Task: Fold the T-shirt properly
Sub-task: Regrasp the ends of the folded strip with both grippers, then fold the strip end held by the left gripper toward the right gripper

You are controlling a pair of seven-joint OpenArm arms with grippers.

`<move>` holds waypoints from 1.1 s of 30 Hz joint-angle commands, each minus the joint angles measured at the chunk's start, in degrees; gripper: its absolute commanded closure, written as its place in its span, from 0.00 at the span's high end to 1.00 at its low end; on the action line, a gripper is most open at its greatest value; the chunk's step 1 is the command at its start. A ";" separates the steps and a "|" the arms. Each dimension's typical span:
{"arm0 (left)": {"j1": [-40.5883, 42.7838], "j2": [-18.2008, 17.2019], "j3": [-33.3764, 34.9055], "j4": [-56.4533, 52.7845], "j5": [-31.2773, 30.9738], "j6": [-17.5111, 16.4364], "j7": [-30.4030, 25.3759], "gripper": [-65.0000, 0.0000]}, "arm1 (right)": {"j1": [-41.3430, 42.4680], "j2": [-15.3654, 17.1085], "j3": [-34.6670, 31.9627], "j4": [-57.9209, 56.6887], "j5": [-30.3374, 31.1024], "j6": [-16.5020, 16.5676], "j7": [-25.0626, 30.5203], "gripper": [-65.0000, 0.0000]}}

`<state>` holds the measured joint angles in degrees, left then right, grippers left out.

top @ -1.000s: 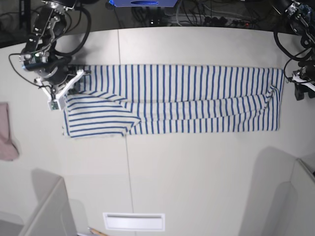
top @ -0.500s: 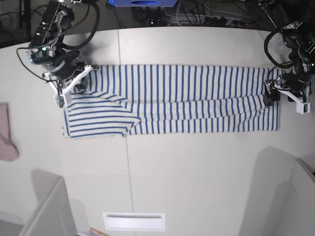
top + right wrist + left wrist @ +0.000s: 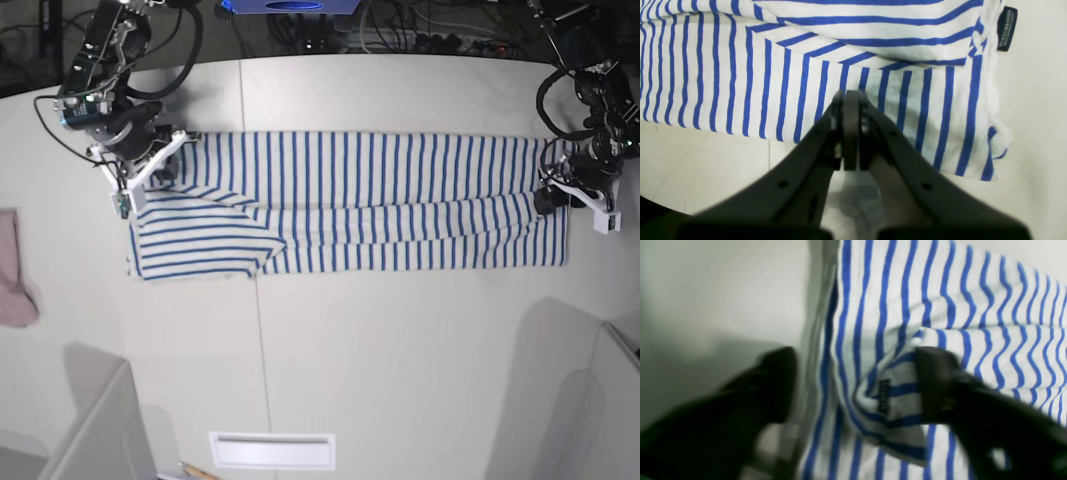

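Note:
The T-shirt (image 3: 400, 200), white with thin blue stripes, lies folded into a long strip across the table. My left gripper (image 3: 550, 195) is at its right end. In the left wrist view it (image 3: 855, 373) is open. One finger (image 3: 773, 383) is over bare table and the other finger (image 3: 937, 383) is on the fabric beside a small dark label (image 3: 884, 395). My right gripper (image 3: 165, 160) is at the shirt's left end. In the right wrist view it (image 3: 850, 100) is shut just over the striped fabric (image 3: 740, 76), with no cloth seen between the pads. Another dark label (image 3: 1006, 28) hangs at that edge.
A plain pink cloth (image 3: 12, 270) lies at the table's left edge. A white slot (image 3: 272, 450) sits near the front edge. Grey panels stand at the front left (image 3: 100, 430) and front right (image 3: 600, 400). Cables run along the back edge (image 3: 400, 40).
My left arm has come down at the shirt's right end. My right gripper has shifted slightly up and right at the left end. The shirt has not moved.

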<state>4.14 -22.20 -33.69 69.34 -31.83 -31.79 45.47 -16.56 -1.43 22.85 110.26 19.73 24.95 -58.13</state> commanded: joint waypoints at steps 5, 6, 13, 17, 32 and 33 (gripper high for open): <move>-0.14 -0.35 0.07 -3.80 0.05 -0.25 1.69 0.31 | 0.25 -0.72 0.23 1.35 0.71 0.15 1.03 0.00; -0.58 -0.35 -0.02 -4.33 0.05 -0.25 1.69 0.23 | 0.25 -0.81 0.14 1.35 0.71 0.15 1.03 0.00; -1.72 -2.73 -0.11 -5.82 0.05 -0.25 1.52 0.00 | -0.54 -0.90 0.05 1.87 0.71 0.15 1.03 0.00; -3.04 -4.31 -0.37 -4.86 0.05 -0.25 1.52 0.00 | -1.33 -0.90 0.05 2.14 0.71 0.15 1.03 0.00; 9.79 -1.50 -1.43 24.68 0.14 7.04 2.04 0.00 | -1.77 -0.72 0.49 2.14 7.75 -0.03 1.03 0.00; 10.85 -0.71 -1.43 26.61 0.14 7.40 2.04 0.00 | -1.77 -0.72 0.40 2.05 7.75 -0.03 1.03 0.00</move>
<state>15.44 -21.23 -34.41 94.67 -30.74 -24.77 49.12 -18.76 -2.37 23.24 111.28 26.63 24.91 -58.15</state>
